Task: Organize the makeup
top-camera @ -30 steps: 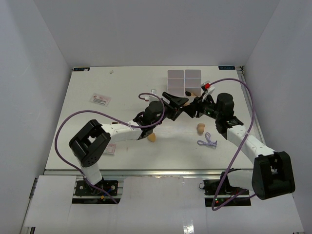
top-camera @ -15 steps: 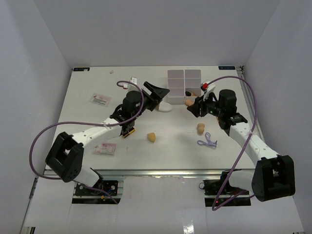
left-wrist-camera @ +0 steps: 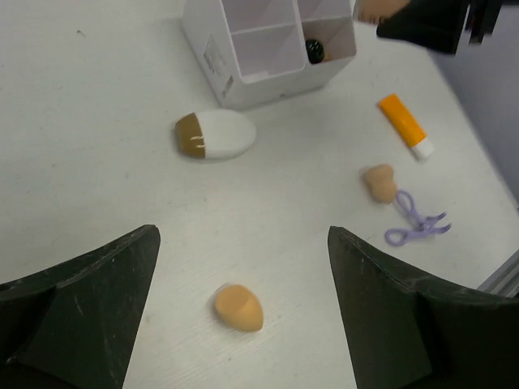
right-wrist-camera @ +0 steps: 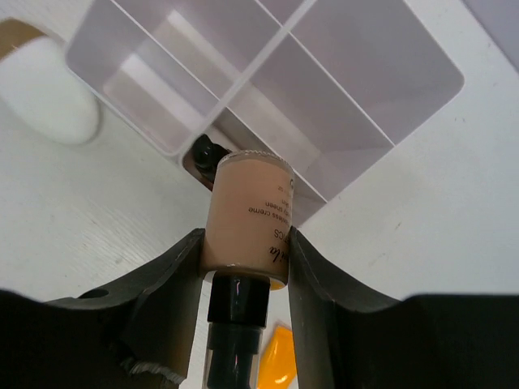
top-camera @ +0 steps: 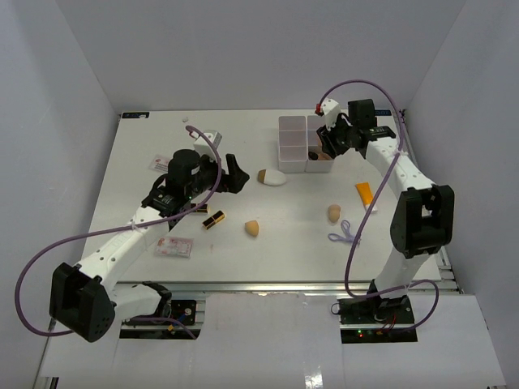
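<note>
Right wrist: bottle [right-wrist-camera: 247,215] is half-covering a dark item [right-wrist-camera: 203,152] in the box [right-wrist-camera: 365,81], its cap beside an orange tube [right-wrist-camera: 278,356]; left edge is cutting the oval piece [right-wrist-camera: 45,89]. Left wrist: top edge is clipping the box.

white box [left-wrist-camera: 276,85], tan sponge [left-wrist-camera: 239,307], orange/wht tube [left-wrist-camera: 404,126], purple loop [left-wrist-camera: 412,212], beige bottle [right-wrist-camera: 247,219] w/ blk cap [right-wrist-camera: 238,304]
</note>
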Available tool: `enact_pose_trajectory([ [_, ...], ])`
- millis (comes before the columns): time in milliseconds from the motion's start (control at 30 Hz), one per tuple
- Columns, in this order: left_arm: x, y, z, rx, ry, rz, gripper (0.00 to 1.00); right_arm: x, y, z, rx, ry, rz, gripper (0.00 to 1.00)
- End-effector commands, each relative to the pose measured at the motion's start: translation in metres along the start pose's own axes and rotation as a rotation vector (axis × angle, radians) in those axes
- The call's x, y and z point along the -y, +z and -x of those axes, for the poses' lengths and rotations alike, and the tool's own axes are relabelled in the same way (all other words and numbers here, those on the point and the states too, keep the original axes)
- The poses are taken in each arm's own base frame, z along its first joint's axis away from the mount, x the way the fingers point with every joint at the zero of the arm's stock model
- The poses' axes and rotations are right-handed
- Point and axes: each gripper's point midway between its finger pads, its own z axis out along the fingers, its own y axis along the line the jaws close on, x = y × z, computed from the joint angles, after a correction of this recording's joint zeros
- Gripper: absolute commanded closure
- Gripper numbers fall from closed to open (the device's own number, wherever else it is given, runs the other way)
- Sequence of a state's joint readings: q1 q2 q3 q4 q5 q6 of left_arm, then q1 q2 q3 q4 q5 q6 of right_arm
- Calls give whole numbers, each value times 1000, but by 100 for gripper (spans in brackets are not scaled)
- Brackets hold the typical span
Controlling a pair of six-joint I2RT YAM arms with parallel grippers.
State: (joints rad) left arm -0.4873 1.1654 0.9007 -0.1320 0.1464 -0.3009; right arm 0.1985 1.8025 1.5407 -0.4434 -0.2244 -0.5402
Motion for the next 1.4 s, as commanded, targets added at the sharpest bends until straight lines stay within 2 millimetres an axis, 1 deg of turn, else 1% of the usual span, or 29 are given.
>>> enact_pose_trajectory([
  [0,-2,-16,-4,-4,116,-12,4,25,-4,1,-59,-28,-52,83],
  [100,-3,-21,0,15,125,3,4,29,7,-8,-88,-19,-53,83],
  [233,-4,-27,6,40,132,18,3,26,19,-19,-120,-11,-30,81],
  [467,-7,-24,2,23,128,23,3,23,29,-28,-141,-1,-9,78],
  [533,-7,-23,0,20,129,25,3,23,32,-31,-152,2,-10,76],
  [633,-7,-23,0,19,129,26,3,24,34,-32,-161,-4,-11,63],
  [700,-8,-23,0,20,130,27,3,25,34,-31,-167,-9,-14,51],
  [767,-8,-22,-1,15,130,27,2,27,35,-32,-172,-12,-20,42],
  [900,-9,-22,-2,12,130,29,2,30,32,-26,-163,-17,-31,32],
  [1000,-9,-21,-2,11,131,29,2,30,27,-17,-143,-17,-36,26],
  [1067,-9,-21,-3,8,130,30,2,31,22,-9,-124,-19,-41,16],
  [1133,-9,-21,-3,8,130,30,2,32,17,-3,-107,-19,-47,15],
  [1300,-10,-20,-3,7,132,31,2,32,10,6,-85,-20,-48,15],
  [1367,-10,-20,-4,6,132,35,2,33,7,13,-69,-20,-48,16],
])
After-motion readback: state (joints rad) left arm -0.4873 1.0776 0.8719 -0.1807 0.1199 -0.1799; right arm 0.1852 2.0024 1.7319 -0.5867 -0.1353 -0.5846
